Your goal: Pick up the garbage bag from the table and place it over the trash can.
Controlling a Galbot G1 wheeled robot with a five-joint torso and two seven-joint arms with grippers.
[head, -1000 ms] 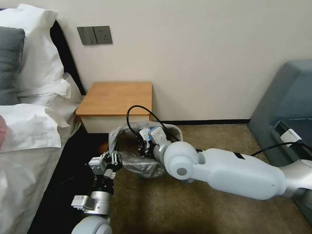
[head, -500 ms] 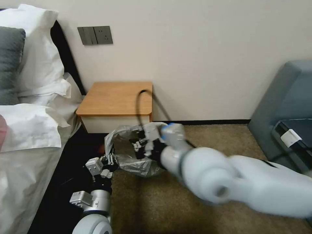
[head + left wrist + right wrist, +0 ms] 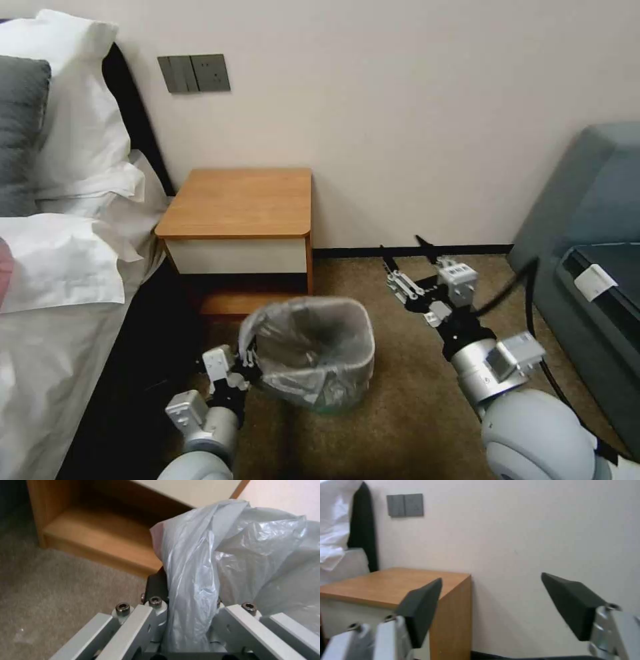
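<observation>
Garbage bag [image 3: 313, 347], crinkly translucent grey thin plastic, sits draped in and over small cream-beige plastic trash can [image 3: 363, 363] on the brown carpet floor [image 3: 400, 400], its film folded down over the rim. Left end effector [image 3: 245, 360] at the can's left rim, clamped on a bunched fold of the bag; left wrist view shows plastic [image 3: 196, 580] pinched between its fingers [image 3: 156, 590]. Right end effector [image 3: 405, 267] well apart to the right of the can, lifted over the carpet, fingers spread wide, nothing in it; right wrist view shows both dark pads [image 3: 420, 607] apart. Orange-brown wooden nightstand [image 3: 240, 203] with white drawer front stands just behind the can, against a cream wall. White bed [image 3: 60, 267] at left, grey-blue sofa [image 3: 587, 200] at right, grey wall switches [image 3: 195, 72] above.
</observation>
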